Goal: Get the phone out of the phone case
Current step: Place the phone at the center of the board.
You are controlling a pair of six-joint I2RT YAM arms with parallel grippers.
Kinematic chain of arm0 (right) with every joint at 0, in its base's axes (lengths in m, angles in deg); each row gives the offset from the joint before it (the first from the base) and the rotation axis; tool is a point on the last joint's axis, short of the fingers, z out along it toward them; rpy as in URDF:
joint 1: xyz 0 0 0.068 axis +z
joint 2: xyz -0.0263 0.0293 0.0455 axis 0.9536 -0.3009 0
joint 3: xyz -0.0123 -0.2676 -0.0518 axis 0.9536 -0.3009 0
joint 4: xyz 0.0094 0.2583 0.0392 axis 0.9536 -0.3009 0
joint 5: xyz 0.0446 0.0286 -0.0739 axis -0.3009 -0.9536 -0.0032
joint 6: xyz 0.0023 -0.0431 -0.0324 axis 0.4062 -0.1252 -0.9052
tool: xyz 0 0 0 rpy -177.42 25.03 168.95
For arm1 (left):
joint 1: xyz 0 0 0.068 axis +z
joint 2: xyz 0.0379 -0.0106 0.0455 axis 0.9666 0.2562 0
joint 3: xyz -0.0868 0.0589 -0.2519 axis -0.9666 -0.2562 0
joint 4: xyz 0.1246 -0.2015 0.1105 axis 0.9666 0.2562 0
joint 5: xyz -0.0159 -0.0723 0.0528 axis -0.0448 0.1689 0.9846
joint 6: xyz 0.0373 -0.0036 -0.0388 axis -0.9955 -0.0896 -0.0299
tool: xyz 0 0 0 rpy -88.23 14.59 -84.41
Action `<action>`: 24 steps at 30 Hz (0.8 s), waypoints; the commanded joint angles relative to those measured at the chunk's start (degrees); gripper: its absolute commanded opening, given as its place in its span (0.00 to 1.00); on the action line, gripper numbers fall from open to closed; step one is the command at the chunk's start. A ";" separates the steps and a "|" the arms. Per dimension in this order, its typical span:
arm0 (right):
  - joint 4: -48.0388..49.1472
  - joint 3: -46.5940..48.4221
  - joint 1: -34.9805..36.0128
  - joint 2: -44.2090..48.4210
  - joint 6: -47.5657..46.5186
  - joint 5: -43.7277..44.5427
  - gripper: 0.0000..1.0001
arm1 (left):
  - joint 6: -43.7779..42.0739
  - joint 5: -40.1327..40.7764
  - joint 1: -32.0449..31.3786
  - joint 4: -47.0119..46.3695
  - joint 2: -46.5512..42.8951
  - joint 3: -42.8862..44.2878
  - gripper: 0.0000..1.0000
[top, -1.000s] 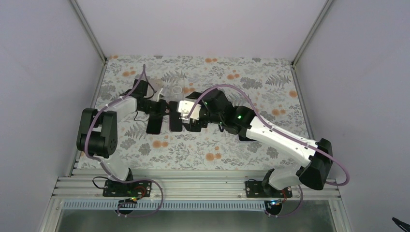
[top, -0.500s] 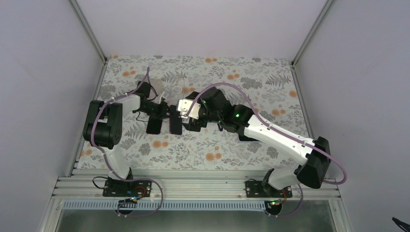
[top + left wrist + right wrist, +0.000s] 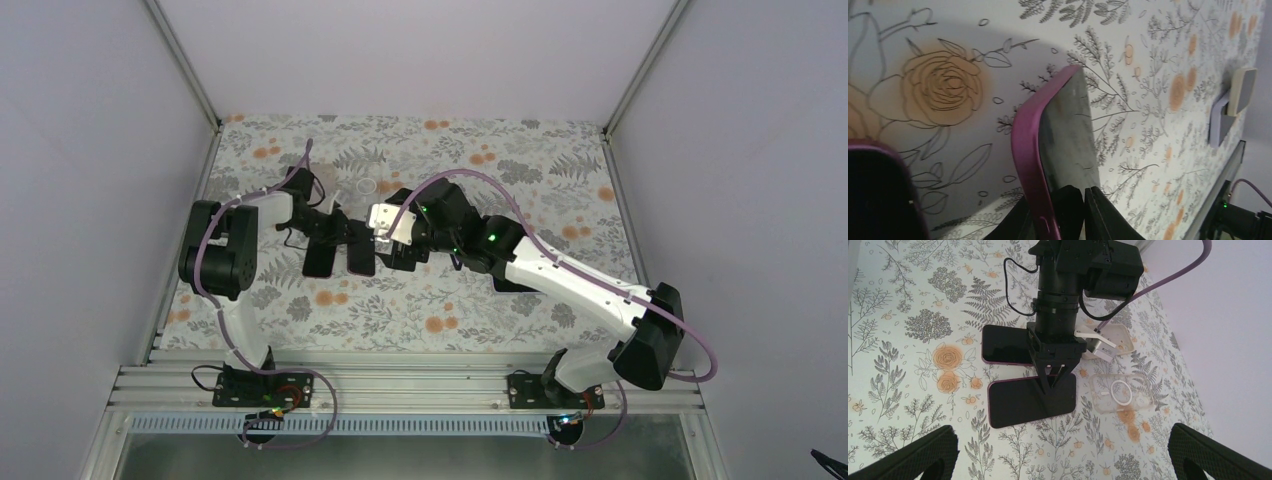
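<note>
Two dark phones in magenta cases lie side by side on the floral table. My left gripper [image 3: 350,236] is opening around the end of the right-hand phone [image 3: 361,258], one finger on the screen and one behind the case. In the left wrist view the gripper [image 3: 1085,210] is at the end of this phone [image 3: 1068,130], which is seen at a slant with its magenta case rim [image 3: 1028,150] showing. The right wrist view shows it [image 3: 1030,400] under the left gripper's fingers [image 3: 1050,382]. The other phone [image 3: 1003,344] lies beside it. My right gripper [image 3: 1063,455] is open and empty, just right of the phones.
A clear phone case with a white ring [image 3: 1120,392] lies on the table behind the phones; it also shows in the top view [image 3: 365,187]. A white camera mount [image 3: 1103,347] sits on the left wrist. Metal frame posts and white walls bound the table.
The left arm's elbow has swung up and toward the back. The right-hand phone has come down toward the table. The right arm has barely moved.
</note>
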 commanded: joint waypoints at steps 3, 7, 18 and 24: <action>0.54 1.40 -0.73 -0.53 1.25 -1.08 0.99 | -1.31 5.23 0.26 0.39 0.34 1.98 0.24; 0.47 1.45 -0.72 -0.58 1.34 -1.11 0.99 | -1.01 6.03 0.21 0.35 -0.29 1.97 0.28; -0.02 2.72 -2.34 -0.66 2.15 -1.40 0.99 | -0.18 6.57 0.24 -0.77 -6.63 -0.13 0.47; -2.40 3.40 -8.29 0.79 3.95 -5.87 0.99 | -1.79 6.05 0.07 -2.43 -12.19 -0.48 0.56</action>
